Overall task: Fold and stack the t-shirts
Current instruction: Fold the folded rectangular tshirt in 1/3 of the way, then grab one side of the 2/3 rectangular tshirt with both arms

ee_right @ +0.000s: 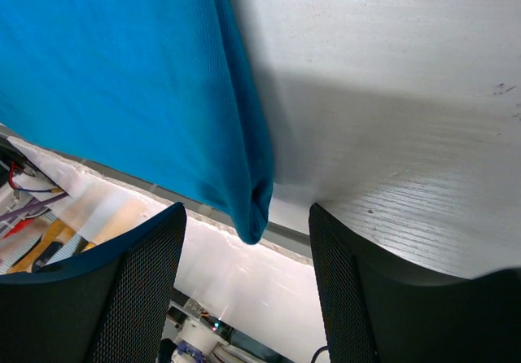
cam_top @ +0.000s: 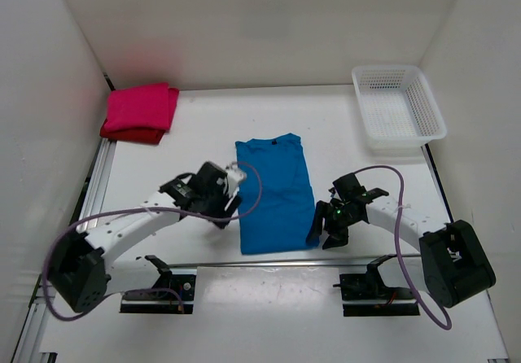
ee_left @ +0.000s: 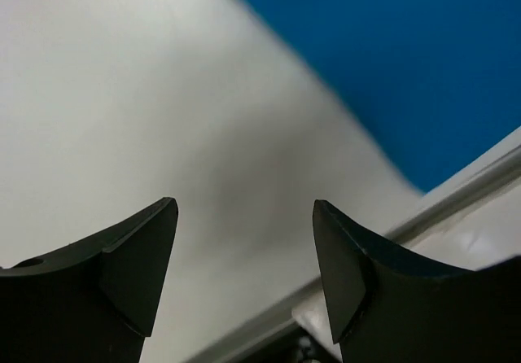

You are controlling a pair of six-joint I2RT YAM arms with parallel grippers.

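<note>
The blue t-shirt (cam_top: 273, 196), a smooth fine-knit oblong folded lengthwise, lay mid-table (cam_top: 195, 127), its hem at the near edge. Bare white wood-grain surface stretched along both long sides. The left fingers (ee_left: 138, 257) stood wide and empty just off its left edge. The right fingers (ee_right: 138, 282), mesh-textured inside, stood wide with the shirt's near right corner between them, unclamped. At the far left corner the pink t-shirt (cam_top: 142, 107) sat folded on the dark red t-shirt (cam_top: 130, 133). A white mesh basket (cam_top: 389, 68) filled the far right corner.
</note>
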